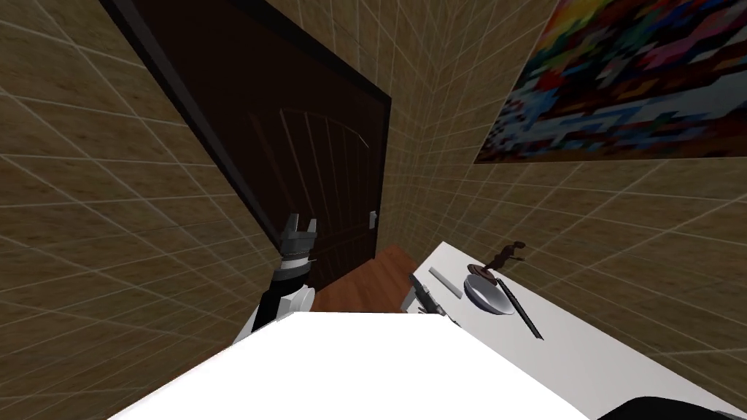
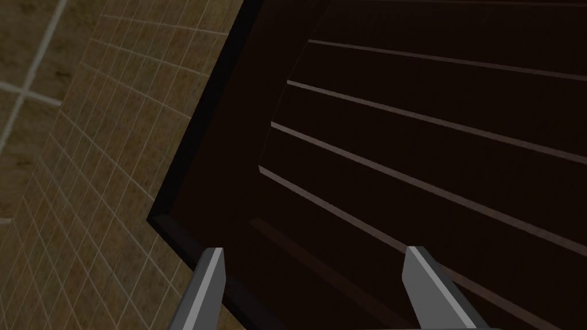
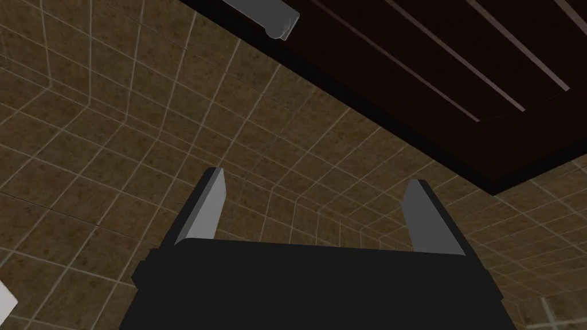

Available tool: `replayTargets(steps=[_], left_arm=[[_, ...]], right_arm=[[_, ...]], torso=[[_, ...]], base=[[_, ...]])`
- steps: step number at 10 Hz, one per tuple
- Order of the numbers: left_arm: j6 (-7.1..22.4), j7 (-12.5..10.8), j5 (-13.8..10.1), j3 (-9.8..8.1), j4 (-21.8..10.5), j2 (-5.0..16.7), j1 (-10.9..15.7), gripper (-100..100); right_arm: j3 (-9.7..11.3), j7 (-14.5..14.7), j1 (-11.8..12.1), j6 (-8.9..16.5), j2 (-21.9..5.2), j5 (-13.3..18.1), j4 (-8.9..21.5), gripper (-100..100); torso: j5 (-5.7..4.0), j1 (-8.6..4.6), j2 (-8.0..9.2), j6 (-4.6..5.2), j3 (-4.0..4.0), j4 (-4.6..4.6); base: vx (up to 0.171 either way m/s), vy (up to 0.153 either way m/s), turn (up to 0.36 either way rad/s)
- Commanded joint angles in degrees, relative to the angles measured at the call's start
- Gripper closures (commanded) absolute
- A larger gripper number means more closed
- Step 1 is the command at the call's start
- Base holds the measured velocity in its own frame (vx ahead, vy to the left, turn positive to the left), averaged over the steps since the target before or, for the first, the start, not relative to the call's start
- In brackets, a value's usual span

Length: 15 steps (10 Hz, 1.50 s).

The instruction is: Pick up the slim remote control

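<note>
left claw (image 1: 303,219) raised before one dark door (image 1: 306,131), fingers spread, empty. right claw (image 3: 315,183) parted, holding nothing. no grasp yet: reach, closing and lift all seemingly left. well right of left claw, on one white table (image 1: 583,343): one grey bar (image 1: 445,282), one bowl (image 1: 487,295), one figurine (image 1: 505,257), one slim remote control (image 1: 521,312), just beside the bowl.
</note>
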<state>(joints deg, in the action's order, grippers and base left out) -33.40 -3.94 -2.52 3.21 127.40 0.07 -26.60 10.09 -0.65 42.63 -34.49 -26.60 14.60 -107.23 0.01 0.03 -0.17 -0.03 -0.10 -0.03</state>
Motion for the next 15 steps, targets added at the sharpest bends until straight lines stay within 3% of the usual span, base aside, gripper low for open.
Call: replayTargets(steps=[1, 3, 4, 5, 7, 10, 11, 13, 14, 15], left_arm=[[0.00, 0.00, 0.00, 0.00, 0.00, 0.00, 0.00, 0], [0.00, 0.00, 0.00, -0.01, 0.00, 0.00, -0.01, 0], [0.00, 0.00, 0.00, -0.01, 0.00, 0.00, -0.01, 0], [0.00, 0.00, 0.00, 0.00, 0.00, 0.00, 0.00, 0], [0.00, 0.00, 0.00, -0.01, 0.00, 0.00, -0.01, 0], [0.00, 0.00, 0.00, -0.01, 0.00, 0.00, -0.01, 0], [0.00, 0.00, 0.00, -0.01, 0.00, 0.01, -0.01, 0], [0.00, 0.00, 0.00, -0.01, 0.00, 0.01, -0.01, 0], [0.00, 0.00, 0.00, -0.01, 0.00, 0.00, -0.01, 0], [0.00, 0.00, 0.00, -0.01, 0.00, 0.00, 0.00, 0]], right_arm=[[1.97, 0.71, 2.47, 0.41, -2.86, 1.46, 2.86, -100], [1.97, 0.71, 2.47, 0.41, -3.59, 1.46, 3.69, -100], [3.11, 0.94, 3.45, 0.95, -5.65, 2.28, 5.32, -100], [3.11, 0.94, 3.45, 0.95, -5.65, 2.28, 6.45, -100], [5.41, 1.45, 5.25, 2.24, -9.50, 3.86, 10.43, -100], [6.56, 1.73, 6.08, 2.97, -11.77, 4.62, 14.32, -100], [7.69, 2.01, 6.89, 3.75, -13.76, 5.35, 16.37, -100], [7.69, 2.01, 6.89, 3.75, -13.76, 5.35, 16.97, -100], [8.80, 2.30, 7.67, 4.57, -15.72, 6.05, 19.45, -100], [8.80, 2.30, 7.67, 4.57, -15.72, 6.05, 19.61, -100]], torso=[[0.00, 0.00, 0.00, 0.00, 0.00, 0.00], [-0.01, -0.04, 0.00, 0.06, 0.00, 0.00], [-0.01, -0.04, 0.08, 0.05, 0.04, 0.02], [-0.01, -0.05, 0.06, 0.01, 0.03, 0.02], [-0.01, -0.07, 0.02, 0.02, 0.01, 0.01], [-0.02, -0.11, -0.06, 0.03, -0.04, -0.01], [-0.02, -0.10, -0.02, 0.05, -0.02, 0.00], [-0.03, -0.11, -0.03, 0.05, -0.02, 0.00], [-0.01, -0.05, 0.07, 0.08, 0.03, 0.01], [0.01, -0.03, 0.04, 0.02, 0.02, 0.01]], base=[[0.069, 0.008, 0.315], [0.036, 0.001, 0.019], [0.035, 0.004, 0.213], [0.039, -0.003, 0.137], [0.068, -0.011, 0.279], [0.062, -0.017, 0.135], [0.062, -0.020, 0.255], [0.037, -0.015, 0.044], [0.043, 0.002, 0.240], [0.046, -0.019, 0.120]])
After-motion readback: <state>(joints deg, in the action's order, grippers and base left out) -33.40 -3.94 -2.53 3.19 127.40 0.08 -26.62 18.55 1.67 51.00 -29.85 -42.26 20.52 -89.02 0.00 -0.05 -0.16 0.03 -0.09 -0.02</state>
